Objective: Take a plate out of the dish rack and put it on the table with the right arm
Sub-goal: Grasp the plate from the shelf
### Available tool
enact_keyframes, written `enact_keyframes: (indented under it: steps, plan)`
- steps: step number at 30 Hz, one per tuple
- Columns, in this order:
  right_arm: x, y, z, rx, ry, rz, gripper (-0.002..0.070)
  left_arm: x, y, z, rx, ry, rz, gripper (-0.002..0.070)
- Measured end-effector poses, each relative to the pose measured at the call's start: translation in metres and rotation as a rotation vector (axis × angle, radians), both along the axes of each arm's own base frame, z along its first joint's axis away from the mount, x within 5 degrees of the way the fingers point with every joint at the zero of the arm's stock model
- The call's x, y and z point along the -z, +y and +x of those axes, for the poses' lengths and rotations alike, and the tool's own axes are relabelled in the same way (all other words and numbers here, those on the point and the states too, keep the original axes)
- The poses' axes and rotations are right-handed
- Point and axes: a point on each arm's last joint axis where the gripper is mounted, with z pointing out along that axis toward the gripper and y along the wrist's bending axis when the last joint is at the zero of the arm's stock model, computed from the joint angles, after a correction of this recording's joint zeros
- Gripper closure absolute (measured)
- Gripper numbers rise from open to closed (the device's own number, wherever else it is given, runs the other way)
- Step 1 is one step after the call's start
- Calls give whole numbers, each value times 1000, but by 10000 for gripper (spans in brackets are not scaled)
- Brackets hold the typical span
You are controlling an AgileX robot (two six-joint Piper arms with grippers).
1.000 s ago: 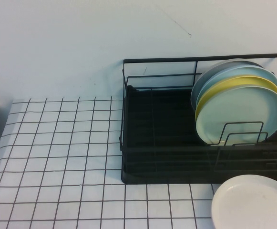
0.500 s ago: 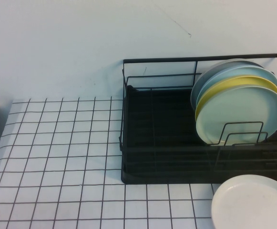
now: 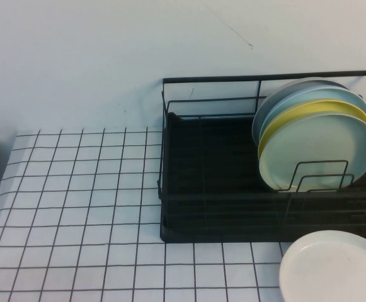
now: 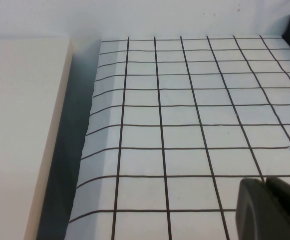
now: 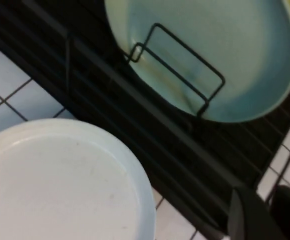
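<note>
The pale mint-green plate stands upright at the front of a stack in the black wire dish rack, held by wire dividers. It also shows in the right wrist view with the rack. The white gridded table lies left of and in front of the rack. Neither arm shows in the high view. My right gripper hovers over the rack's front edge, empty, with a narrow gap between its fingers. My left gripper is shut and empty, low over the table.
Yellow and sky-blue plates stand behind the mint one. A plain white plate lies flat on the table in front of the rack, also in the right wrist view. A beige slab borders the table's left edge.
</note>
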Motion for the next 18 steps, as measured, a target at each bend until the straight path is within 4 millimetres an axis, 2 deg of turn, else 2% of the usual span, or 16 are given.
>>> enact_keyframes:
  steps: [3,7,11,18]
  plan:
    - [13,6,27,-108,-15,-30,477,0,0,0,0,0,0,678]
    - [21,11,56,-189,-85,-101,327,0,0,0,0,0,-1,678]
    - [29,11,84,-201,-111,-145,285,0,0,0,0,0,-1,678]
    - [48,9,118,-256,-112,-227,279,0,0,0,0,0,-1,678]
